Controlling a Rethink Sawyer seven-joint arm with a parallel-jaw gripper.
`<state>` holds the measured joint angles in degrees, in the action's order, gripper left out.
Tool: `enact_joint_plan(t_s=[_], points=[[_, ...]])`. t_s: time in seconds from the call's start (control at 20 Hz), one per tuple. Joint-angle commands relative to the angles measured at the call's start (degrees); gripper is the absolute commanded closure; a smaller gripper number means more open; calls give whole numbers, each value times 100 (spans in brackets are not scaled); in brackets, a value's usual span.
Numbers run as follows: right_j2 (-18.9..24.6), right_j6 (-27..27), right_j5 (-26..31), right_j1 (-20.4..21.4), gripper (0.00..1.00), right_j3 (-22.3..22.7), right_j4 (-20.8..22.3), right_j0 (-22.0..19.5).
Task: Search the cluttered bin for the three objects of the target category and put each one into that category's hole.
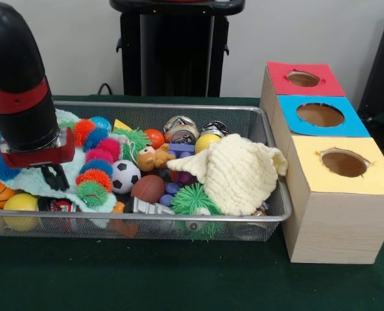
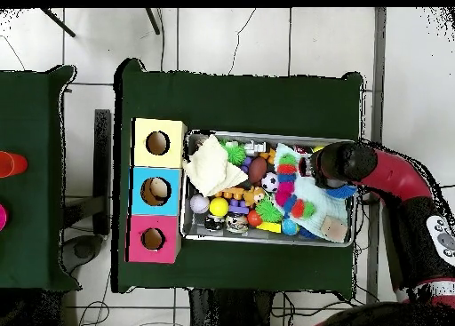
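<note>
Wire-mesh bin [image 1: 270,139] holds one cream cloth [image 1: 239,172], one soccer ball [image 1: 124,175], one small football [image 1: 148,188] and one teddy bear [image 1: 150,157]. My gripper [image 1: 54,176] hangs narrow over pale green cloth [image 1: 30,181], gripping nothing. Three holes [image 1: 320,115] top the box beside it.
</note>
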<state>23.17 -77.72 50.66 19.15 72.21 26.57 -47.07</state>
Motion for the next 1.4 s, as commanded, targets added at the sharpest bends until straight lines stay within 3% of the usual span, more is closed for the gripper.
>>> enact_joint_plan(t_s=[0.05, 1.3, 1.35, 1.4], points=[[436, 1409, -578, -367, 100, -56, 564, -97], [544, 1379, -519, -425, 100, -114, 699, -129], [585, 1411, -541, -435, 0, -100, 688, -163], [585, 1399, -551, -431, 0, -91, 688, -165]])
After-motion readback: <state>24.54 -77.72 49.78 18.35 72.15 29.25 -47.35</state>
